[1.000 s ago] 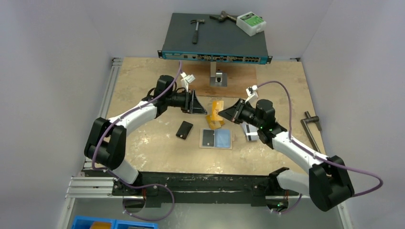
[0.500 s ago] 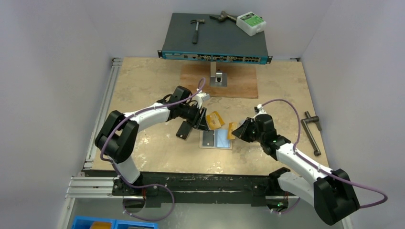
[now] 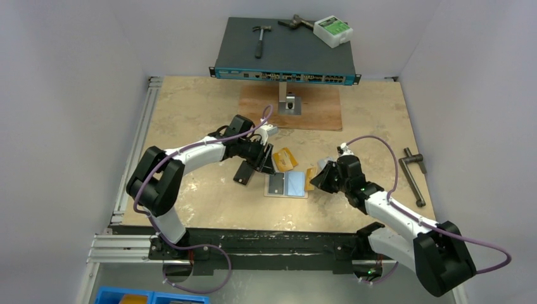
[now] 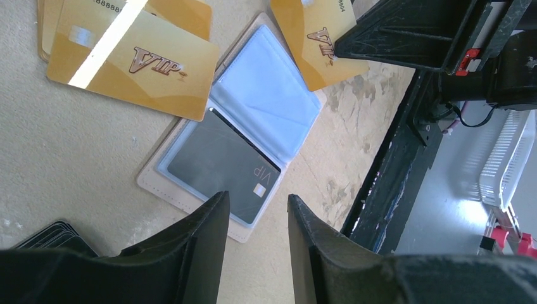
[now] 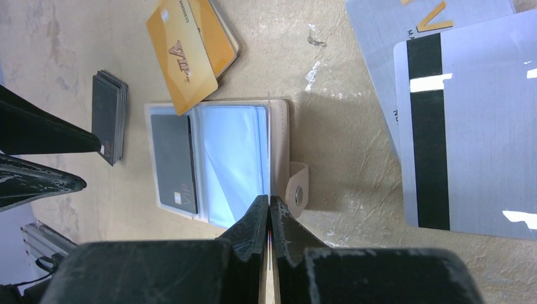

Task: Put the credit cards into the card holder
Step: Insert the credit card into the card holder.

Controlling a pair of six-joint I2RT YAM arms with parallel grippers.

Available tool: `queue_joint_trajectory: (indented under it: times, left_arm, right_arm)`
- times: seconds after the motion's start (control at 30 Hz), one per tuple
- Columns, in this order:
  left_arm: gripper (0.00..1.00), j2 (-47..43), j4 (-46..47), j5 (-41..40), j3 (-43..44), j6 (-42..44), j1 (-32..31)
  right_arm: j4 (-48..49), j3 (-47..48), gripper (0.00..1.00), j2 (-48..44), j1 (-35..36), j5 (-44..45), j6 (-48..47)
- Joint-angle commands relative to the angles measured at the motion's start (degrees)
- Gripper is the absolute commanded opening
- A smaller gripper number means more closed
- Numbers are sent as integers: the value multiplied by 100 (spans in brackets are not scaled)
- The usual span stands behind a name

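Note:
The beige card holder [image 3: 286, 185] lies open on the table, with a black card [image 4: 221, 166] in its left pocket and a clear bluish pocket [image 5: 231, 161] on its right. Its snap tab [image 5: 296, 190] points right. My right gripper [image 3: 315, 179] is shut on an orange-yellow card [image 4: 320, 38], held edge-on at the holder's right edge [image 5: 270, 201]. My left gripper [image 4: 256, 202] is open and empty, just above the holder's left side. More orange-yellow cards [image 3: 285, 158] lie behind the holder. A stack of black cards [image 3: 244, 172] lies to its left. Silver-grey cards [image 5: 468, 126] lie to its right.
A network switch [image 3: 285, 54] stands at the back, with a hammer [image 3: 259, 38] and a white box [image 3: 334, 30] on it. A wooden board [image 3: 316, 114] with a metal block [image 3: 290, 104] lies in front of it. A metal handle tool [image 3: 413, 174] lies at the right.
Both arms have come down to the holder. My left gripper moved from left of the orange cards to the holder's left side. My right gripper brought an orange card to its right edge.

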Motion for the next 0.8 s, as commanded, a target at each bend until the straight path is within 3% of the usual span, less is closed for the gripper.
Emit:
queue_joint_trajectory:
  times: [0.0,0.77]
  left_arm:
    - [38,-30,-6,-10,81,140,17]
    - [38,-90,-158,-219,126,323,24]
  right_arm:
    - [196,-49,0,34,34,20,-123]
    - [735,-172,0,-42,32,-466,-114]
